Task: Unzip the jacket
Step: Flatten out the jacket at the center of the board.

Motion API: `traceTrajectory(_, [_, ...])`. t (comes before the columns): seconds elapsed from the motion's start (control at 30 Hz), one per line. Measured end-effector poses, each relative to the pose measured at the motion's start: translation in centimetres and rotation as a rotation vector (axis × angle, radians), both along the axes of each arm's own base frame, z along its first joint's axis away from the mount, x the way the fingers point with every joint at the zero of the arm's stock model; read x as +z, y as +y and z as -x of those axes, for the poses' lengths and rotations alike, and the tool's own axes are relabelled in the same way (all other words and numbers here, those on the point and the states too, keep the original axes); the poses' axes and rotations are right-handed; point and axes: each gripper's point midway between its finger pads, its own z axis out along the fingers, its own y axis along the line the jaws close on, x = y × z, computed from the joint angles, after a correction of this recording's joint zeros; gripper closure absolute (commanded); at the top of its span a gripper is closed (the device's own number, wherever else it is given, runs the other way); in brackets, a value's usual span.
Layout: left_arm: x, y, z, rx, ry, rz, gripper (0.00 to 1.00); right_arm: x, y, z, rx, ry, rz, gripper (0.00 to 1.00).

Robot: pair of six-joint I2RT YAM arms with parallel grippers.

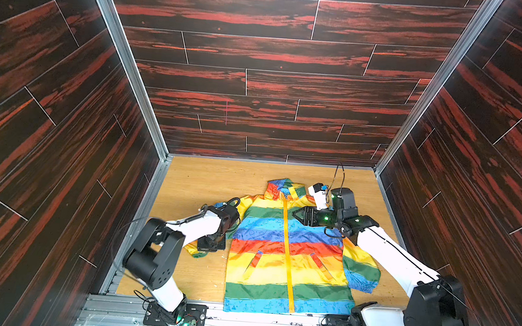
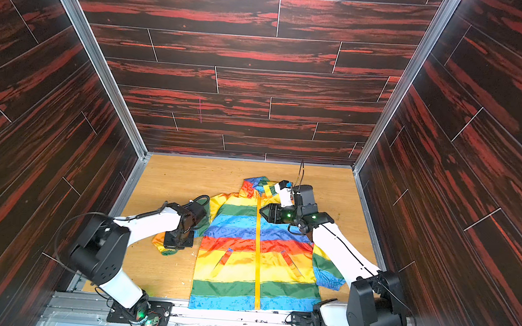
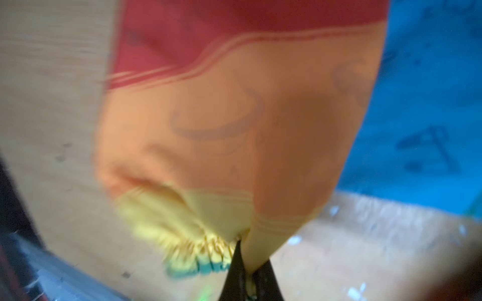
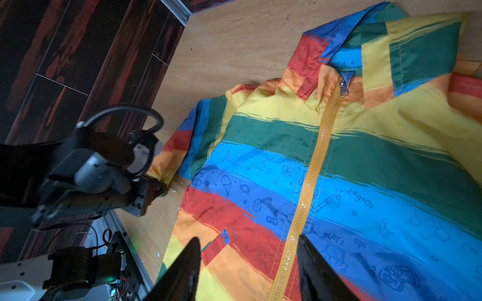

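jacket flat on table, front up, hood toward back wall, hem at the near edge by the arm bases. Same in both top views.

zipper closed full length; pull sits at the collar, just under the hood.

left gripper: jaws closed, pinching a fold of sleeve fabric near the cuff. Wrist view is blurred, but orange/yellow cloth is clearly bunched between the 2 black fingers. In a top view it points down on that sleeve, off to the jacket's side, well apart from the zipper.

right gripper: jaws about half apart, nothing between them. 2 fingers straddle the zipper line in wrist view, over the red/blue stripes. In a top view its tips are just beside the zipper at upper chest, below the collar. It hovers well above the cloth. Not at the pull.

other sleeve lies folded along the body by the right arm.
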Motion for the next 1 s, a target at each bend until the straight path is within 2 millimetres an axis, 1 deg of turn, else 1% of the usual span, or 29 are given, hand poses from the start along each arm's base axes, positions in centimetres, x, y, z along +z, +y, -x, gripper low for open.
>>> traceTrajectory(0.1, [3.7,0.8,-1.2,0.032,-0.084,0.011,1.00,0.3,0.2,0.0,0.008,-0.008,-0.011,0.40])
traceTrajectory(0.17, [5.9,2.0,-2.4,0.070,-0.138,0.011,1.00,0.6,0.5,0.1,0.025,-0.015,-0.025,0.40])
traceTrajectory(0.23, [7.4,3.7,-3.3,0.114,-0.171,-0.003,0.99,0.8,1.1,0.4,0.051,-0.025,-0.036,0.40])
traceTrajectory(0.3, [8.2,5.3,-3.6,0.154,-0.177,-0.016,0.95,1.1,1.7,0.7,0.074,-0.032,-0.047,0.40])
traceTrajectory(0.37, [8.5,7.1,-3.7,0.191,-0.164,-0.031,0.93,1.2,2.0,0.9,0.089,-0.036,-0.054,0.40])
traceTrajectory(0.4, [8.7,7.9,-3.8,0.204,-0.155,-0.041,0.90,1.3,2.1,1.0,0.095,-0.038,-0.058,0.40])
traceTrajectory(0.5, [8.8,10.0,-5.0,0.224,-0.133,-0.086,0.85,1.4,2.3,1.0,0.101,-0.043,-0.064,0.41])
traceTrajectory(0.57, [8.5,11.4,-6.3,0.221,-0.103,-0.136,0.74,1.5,2.3,1.0,0.102,-0.045,-0.066,0.41])
traceTrajectory(0.63, [7.8,13.0,-8.0,0.224,-0.069,-0.198,0.44,1.5,2.3,1.1,0.105,-0.043,-0.068,0.41])
traceTrajectory(0.67, [7.3,13.9,-9.0,0.234,-0.058,-0.233,0.38,1.5,2.4,1.1,0.108,-0.042,-0.069,0.41])
traceTrajectory(0.73, [6.5,16.1,-10.7,0.264,-0.028,-0.301,0.32,1.4,2.4,1.2,0.113,-0.038,-0.071,0.41])
traceTrajectory(0.8, [5.9,18.7,-11.7,0.303,-0.006,-0.374,0.31,1.4,2.5,1.2,0.113,-0.038,-0.069,0.41])
traceTrajectory(0.87, [5.9,20.3,-11.8,0.326,0.005,-0.411,0.33,1.2,2.2,0.8,0.086,-0.042,-0.047,0.46])
traceTrajectory(0.9, [6.2,20.9,-11.5,0.341,0.002,-0.413,0.35,0.9,1.8,0.4,0.052,-0.042,-0.025,0.49])
traceTrajectory(0.93, [6.6,21.0,-11.3,0.348,-0.008,-0.403,0.38,0.7,1.4,0.0,0.015,-0.036,-0.005,0.49])
traceTrajectory(0.97, [7.0,20.7,-11.4,0.351,-0.036,-0.365,0.39,0.3,0.7,-0.6,-0.037,-0.026,0.022,0.51])
traceTrajectory(1.0, [7.5,19.8,-11.5,0.344,-0.077,-0.305,0.40,0.0,-0.1,-1.3,-0.095,-0.012,0.048,0.53])
